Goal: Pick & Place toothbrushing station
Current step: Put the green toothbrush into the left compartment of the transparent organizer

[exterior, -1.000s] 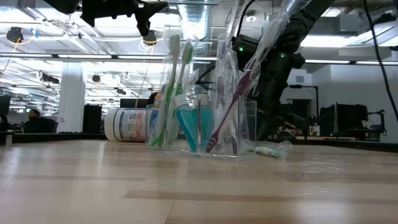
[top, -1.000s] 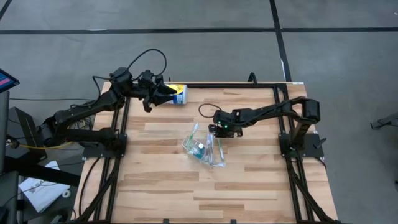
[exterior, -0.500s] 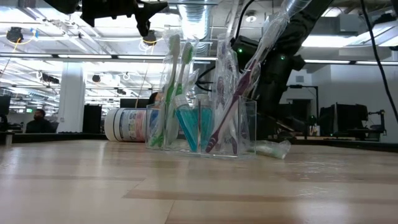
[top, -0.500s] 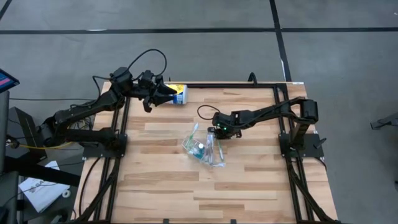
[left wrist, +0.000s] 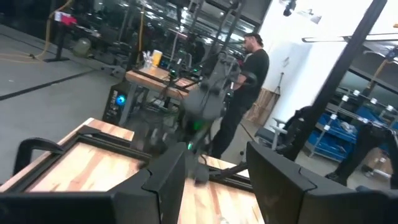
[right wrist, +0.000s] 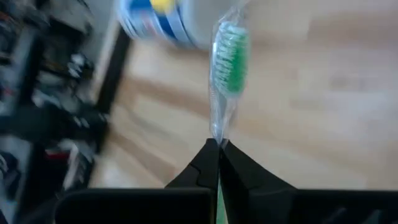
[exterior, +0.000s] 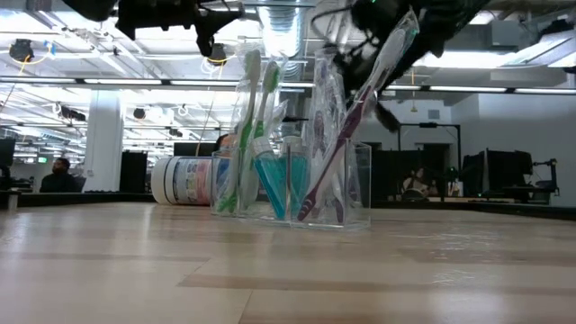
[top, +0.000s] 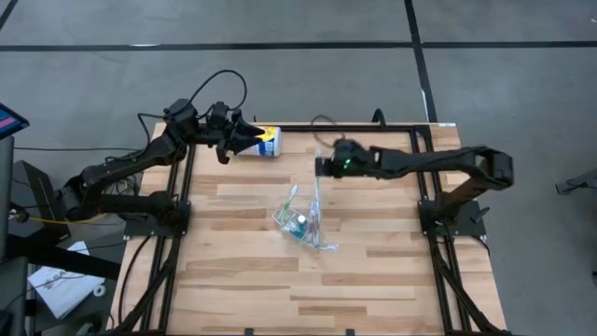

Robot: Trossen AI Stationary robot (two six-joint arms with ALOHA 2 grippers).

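Mid-tabletop, toothbrushing station (top: 300, 224): clear plastic holder (exterior: 355, 184) with compartments, packed with wrapped toothbrushes leaning at angles. Pale green toothbrushes (exterior: 254, 99) at one side, a pink-handled toothbrush (exterior: 335, 153) slanting across another, blue toothpaste tubes (exterior: 270, 187) upright between them.

Above and just behind the station, right tool (right wrist: 217, 144) pinched closed on the neck of a green-bristled toothbrush (right wrist: 231, 59) in a clear wrapper; bristle head points away from the fingers, over bare wood.

At the far left corner of the tabletop, left tool (left wrist: 214, 186) raised, fingers parted with nothing between them, just beside a white and blue canister (top: 267, 142) lying on its side.

Hard to make out: number of brushes in the holder, since wrappers overlap and glare. Handle of the held toothbrush hidden behind the right tool's fingers in the wrist view. Canister label unreadable, and blurred in the right wrist view. Both arms cut off at the top edge of the low view.

Tabletop (top: 373, 271) of pale butcher-block planks in a black metal frame, grey floor around. Beyond, a large open workshop with ceiling lights, benches and blue shelving; a person in a dark top (left wrist: 252, 62) standing by a bench, another person (exterior: 58, 171) seated far off.
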